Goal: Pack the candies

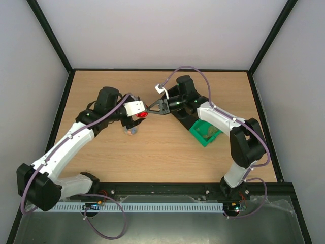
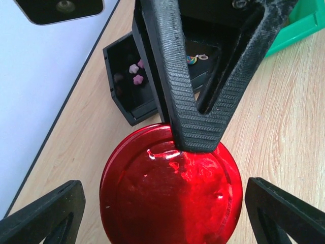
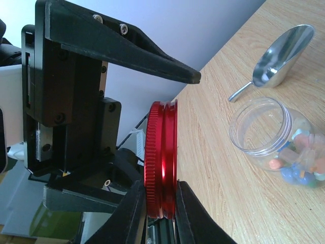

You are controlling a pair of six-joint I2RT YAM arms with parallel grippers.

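My right gripper is shut on the round red lid, pinching its two flat faces and holding it on edge above the table. My left gripper is open, with one finger on each side of the lid and a gap on both sides. A clear jar stands upright on the table, with mixed-colour candies in its bottom. A few pink candies lie in a black bin. In the top view the lid hangs between both grippers, just above the jar.
A silver metal scoop lies on the wood beyond the jar. A green bin with pale contents and black bins sit under the right arm. Grey walls close in the back and sides.
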